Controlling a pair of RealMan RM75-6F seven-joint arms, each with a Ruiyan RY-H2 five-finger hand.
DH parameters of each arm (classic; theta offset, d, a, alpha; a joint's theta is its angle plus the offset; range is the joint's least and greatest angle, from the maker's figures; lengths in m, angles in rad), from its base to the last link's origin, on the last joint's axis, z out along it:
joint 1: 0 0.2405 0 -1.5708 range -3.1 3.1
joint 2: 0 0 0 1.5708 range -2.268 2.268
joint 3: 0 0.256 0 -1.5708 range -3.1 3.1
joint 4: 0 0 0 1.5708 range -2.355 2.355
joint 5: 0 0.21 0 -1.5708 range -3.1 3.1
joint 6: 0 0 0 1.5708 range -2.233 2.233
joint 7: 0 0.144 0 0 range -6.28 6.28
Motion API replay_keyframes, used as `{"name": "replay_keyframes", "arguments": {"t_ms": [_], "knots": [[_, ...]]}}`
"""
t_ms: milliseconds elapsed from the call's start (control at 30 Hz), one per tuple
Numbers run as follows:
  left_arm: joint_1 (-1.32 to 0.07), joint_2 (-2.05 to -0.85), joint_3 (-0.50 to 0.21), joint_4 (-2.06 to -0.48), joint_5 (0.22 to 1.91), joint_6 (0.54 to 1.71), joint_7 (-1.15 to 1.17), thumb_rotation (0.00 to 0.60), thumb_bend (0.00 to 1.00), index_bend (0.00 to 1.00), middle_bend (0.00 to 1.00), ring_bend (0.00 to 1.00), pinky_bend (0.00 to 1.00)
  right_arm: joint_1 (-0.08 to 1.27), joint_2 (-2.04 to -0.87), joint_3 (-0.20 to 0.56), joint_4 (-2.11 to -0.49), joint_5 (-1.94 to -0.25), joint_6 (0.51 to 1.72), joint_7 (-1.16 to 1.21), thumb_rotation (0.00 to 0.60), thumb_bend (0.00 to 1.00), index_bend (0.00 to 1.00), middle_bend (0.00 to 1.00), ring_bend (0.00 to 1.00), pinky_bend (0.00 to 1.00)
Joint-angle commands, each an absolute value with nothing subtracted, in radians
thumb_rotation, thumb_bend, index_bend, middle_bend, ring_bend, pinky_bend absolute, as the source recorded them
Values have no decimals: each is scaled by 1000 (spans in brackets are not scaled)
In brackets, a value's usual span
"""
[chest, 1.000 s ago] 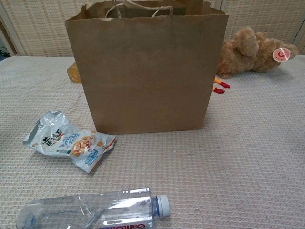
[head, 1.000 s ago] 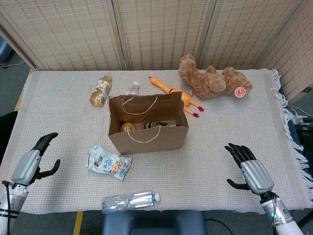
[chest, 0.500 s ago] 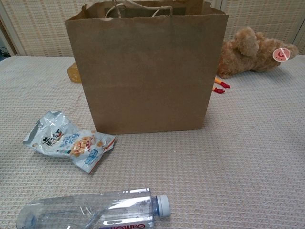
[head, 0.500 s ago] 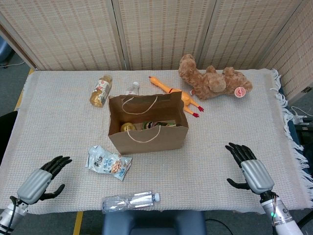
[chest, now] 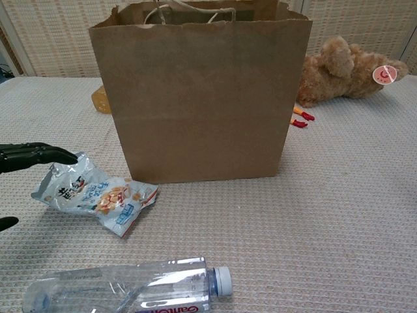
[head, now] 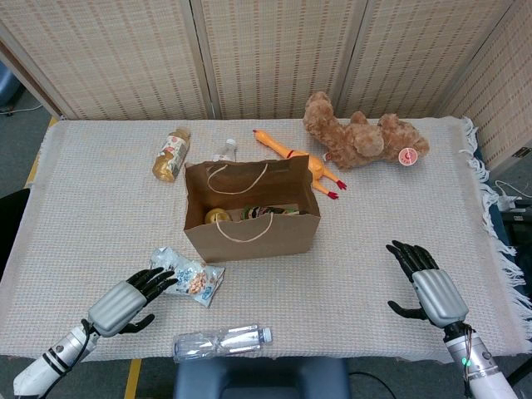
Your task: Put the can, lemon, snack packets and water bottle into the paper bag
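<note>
The brown paper bag (head: 251,233) (chest: 199,98) stands upright mid-table, its mouth showing a lemon (head: 217,215) and a green packet (head: 270,212) inside. A crumpled snack packet (head: 189,277) (chest: 91,193) lies left of the bag's front. A clear water bottle (head: 222,342) (chest: 127,287) lies on its side at the near edge. My left hand (head: 126,301) (chest: 29,157) hovers open just left of the snack packet, fingertips close to it. My right hand (head: 428,285) is open at the right, holding nothing.
A tea bottle (head: 170,154) and a small bottle (head: 225,150) lie behind the bag. A rubber chicken (head: 299,160) and a teddy bear (head: 362,137) (chest: 345,72) lie at the back right. The table's front edge is near the water bottle.
My left hand has swept from the far left edge rightward to the snack packet and now shows in the chest view. The right hand has barely moved.
</note>
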State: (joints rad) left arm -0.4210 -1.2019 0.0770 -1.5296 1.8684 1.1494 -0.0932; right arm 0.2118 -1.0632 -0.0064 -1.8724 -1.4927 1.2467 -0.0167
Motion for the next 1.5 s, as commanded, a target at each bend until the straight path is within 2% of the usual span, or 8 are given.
{"name": "replay_keyframes", "arguments": {"t_ms": [33,400,1267,1400,1467,1500], "knots": [[-456,-1232,62,-1527,1835,1097,-61,600,397,0,0,0,125,213,-1062,-5,-1872,-1488,1245,-13,600,120,37,0,0,0],[-526,-1296,45,-1487,1758,989,25,600,388,0,0,0,102,216,-1061,-1,-1875,-1474,1236,-11,600,120,37,0,0,0],[-619,-1392,21,-1401,1586,853,147,600,385,0,0,0,101,229,-1061,4,-1884,-1457,1217,-16,600,120,41,0,0,0],[-620,-1409,19,-1381,1571,860,138,600,411,33,24,10,160,230,-1062,4,-1884,-1454,1215,-17,600,120,43,0,0,0],[-616,-1420,23,-1365,1575,877,131,600,463,117,114,72,240,230,-1061,4,-1886,-1452,1215,-17,600,120,44,0,0,0],[-614,-1424,25,-1358,1577,886,131,600,506,192,201,143,311,229,-1061,4,-1886,-1452,1215,-17,600,121,44,0,0,0]]}}
